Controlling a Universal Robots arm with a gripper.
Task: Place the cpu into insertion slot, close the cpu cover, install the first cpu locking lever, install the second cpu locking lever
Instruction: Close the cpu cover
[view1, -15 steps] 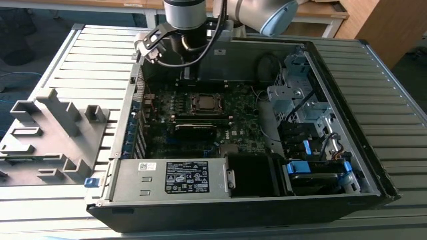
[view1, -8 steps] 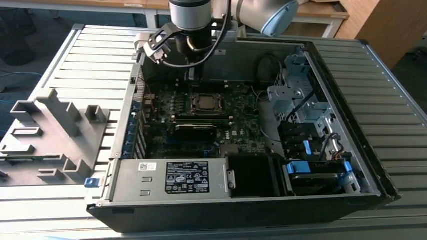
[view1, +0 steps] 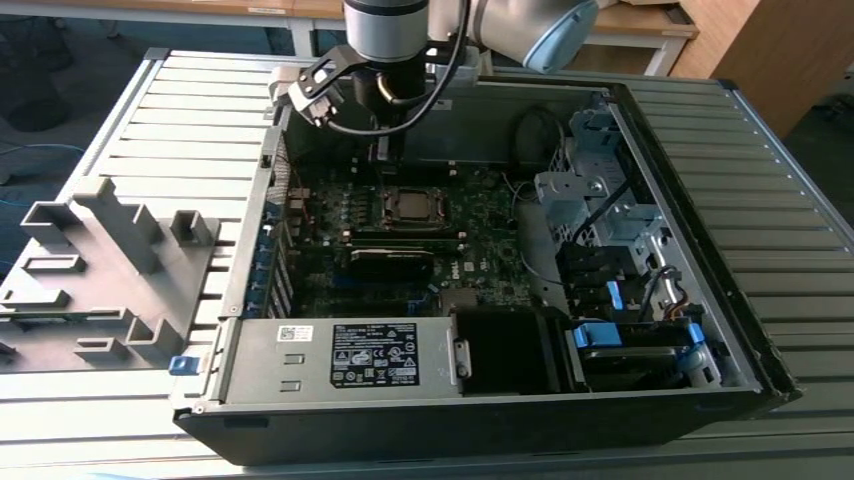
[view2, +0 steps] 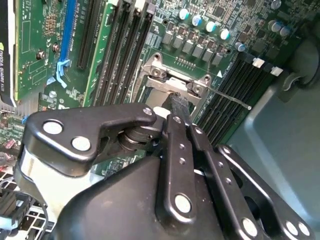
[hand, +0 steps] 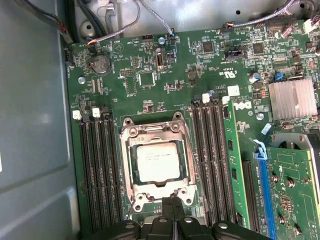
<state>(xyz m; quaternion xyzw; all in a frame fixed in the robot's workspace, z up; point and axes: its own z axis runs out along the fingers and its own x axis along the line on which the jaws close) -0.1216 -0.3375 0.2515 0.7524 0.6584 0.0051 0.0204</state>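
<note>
Cpu seated in slot at board centre, cover down over it. Gripper fingers pinched together, holding nothing, at cover's edge. Risk: tips could slip off thin lever, gouge board.

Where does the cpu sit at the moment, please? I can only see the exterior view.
Observer: In the first wrist view the cpu lies flat, silvery top up, showing through the cut-out of the cpu cover.
Operator: Thank you. Is that cover down?
Observer: Yes, it lies closed, framing the chip on all sides.
Operator: And the jaws?
Observer: The gripper has its jaws together, with the tip at one edge of the cover.
</note>
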